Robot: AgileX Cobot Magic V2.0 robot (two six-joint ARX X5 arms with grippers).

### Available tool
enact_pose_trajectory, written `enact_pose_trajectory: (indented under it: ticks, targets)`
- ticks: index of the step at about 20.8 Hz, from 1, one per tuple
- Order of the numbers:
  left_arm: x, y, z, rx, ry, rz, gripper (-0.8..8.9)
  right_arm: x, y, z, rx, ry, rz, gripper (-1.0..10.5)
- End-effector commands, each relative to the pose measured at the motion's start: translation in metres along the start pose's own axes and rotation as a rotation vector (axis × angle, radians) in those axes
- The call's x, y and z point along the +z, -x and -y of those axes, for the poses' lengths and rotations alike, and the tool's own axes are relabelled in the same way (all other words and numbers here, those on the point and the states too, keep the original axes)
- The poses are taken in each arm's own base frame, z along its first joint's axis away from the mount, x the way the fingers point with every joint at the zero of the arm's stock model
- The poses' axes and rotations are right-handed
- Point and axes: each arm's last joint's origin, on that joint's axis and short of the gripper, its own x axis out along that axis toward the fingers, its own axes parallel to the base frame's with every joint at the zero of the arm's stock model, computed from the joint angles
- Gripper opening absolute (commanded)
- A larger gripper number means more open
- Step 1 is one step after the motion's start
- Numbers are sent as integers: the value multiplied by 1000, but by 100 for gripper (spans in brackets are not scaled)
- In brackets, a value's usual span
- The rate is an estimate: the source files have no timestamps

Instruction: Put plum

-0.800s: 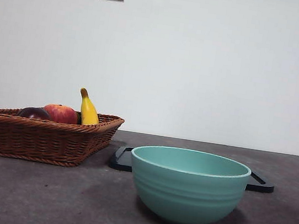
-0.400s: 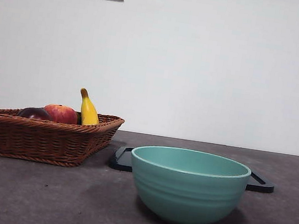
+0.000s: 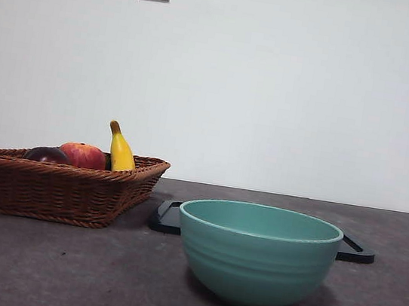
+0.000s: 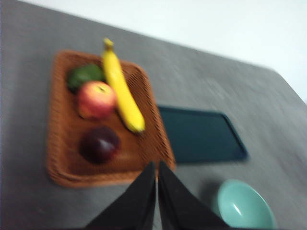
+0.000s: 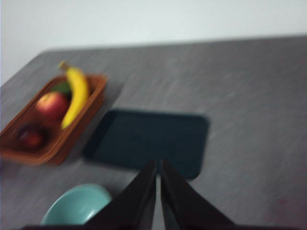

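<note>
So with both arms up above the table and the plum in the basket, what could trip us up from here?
1. The plum lies close to the red fruit and the banana in the wicker basket; a reaching claw may nudge them or grab the wrong fruit.
2. The left claw and right claw look shut; either must open before descending.
3. The basket wall beside the plum may catch a jaw.

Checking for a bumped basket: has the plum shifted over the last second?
No. In the front view the plum sits at the same spot behind the basket rim, beside the red fruit.
</note>
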Motion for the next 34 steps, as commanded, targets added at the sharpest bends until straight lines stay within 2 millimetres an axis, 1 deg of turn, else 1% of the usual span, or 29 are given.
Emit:
enact_pose_trajectory:
  ticks: [1,5,10,17,18,19,20,21,22,23,24,29,31,34]
  targets:
    - [11,3,7,-50,-81,-56,9,12,-4,-2,65,32,-85,7]
    - [15,6,13,-93,-118,-153,9,19,-10,-4,143,38,-186,7]
    - [13,9,18,-130,-157,-250,9,16,-14,-7,183,71,-281,7]
    - [12,9,18,-135,-174,-259,13,14,-16,-12,219,100,-303,11]
    - [12,9,18,-134,-173,-259,52,14,-16,-12,219,100,-303,50]
    - [12,9,18,-132,-173,-260,131,14,-16,-12,219,99,-303,149]
    - [12,9,18,-132,-173,-260,235,14,-16,-12,218,97,-304,266]
    - [12,9,18,-132,-173,-260,329,14,-16,-12,218,92,-303,347]
    - [12,9,18,-132,-173,-260,391,14,-16,-12,218,89,-303,367]
    - [12,9,18,-131,-173,-259,419,14,-16,-12,219,90,-304,368]
    - [12,9,18,-131,-174,-258,439,14,-16,-12,220,90,-304,368]
    - [16,3,15,-102,-174,-246,446,14,-16,-12,220,89,-304,368]
    - [22,-7,11,-77,-158,-241,446,14,-16,-12,219,83,-304,368]
    - [34,-31,3,-59,-146,-236,444,14,-16,-12,219,83,-304,368]
